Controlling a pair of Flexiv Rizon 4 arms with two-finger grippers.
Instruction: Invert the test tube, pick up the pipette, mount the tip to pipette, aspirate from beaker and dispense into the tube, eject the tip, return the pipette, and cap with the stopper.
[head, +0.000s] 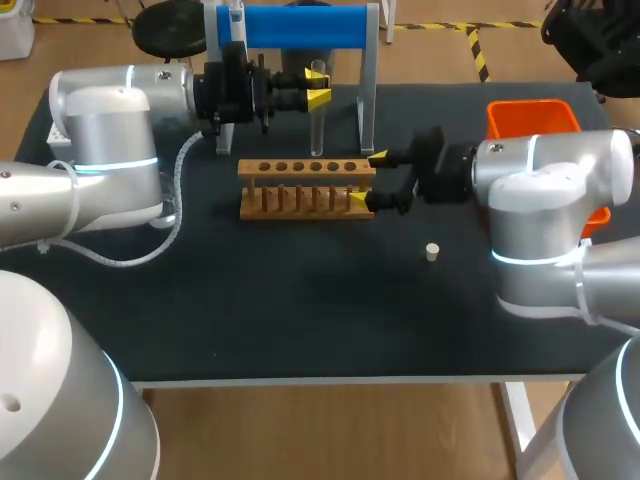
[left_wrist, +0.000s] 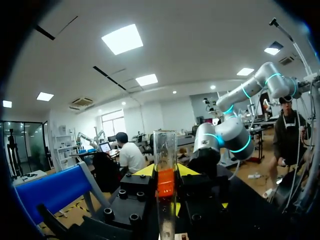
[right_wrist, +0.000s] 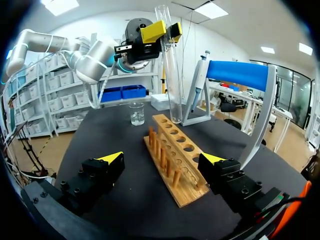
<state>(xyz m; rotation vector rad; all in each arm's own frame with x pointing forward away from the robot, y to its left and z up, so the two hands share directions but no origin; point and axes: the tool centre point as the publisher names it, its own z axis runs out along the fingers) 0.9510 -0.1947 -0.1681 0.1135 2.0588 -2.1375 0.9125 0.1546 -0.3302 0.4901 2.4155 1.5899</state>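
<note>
Head view: the left hand (head: 315, 88) clasps the upright test tube (head: 317, 125); the right hand (head: 368, 178) lies level, spread wide at the rack (head: 300, 168) end.

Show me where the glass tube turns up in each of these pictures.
Head view: the tube stands upright behind the rack, held in the left fingers.
Left wrist view: the tube is upright between that arm's own fingers.
Right wrist view: the tube is beyond the rack, held in the left fingers.
Shared landmark: the blue bar.
</note>
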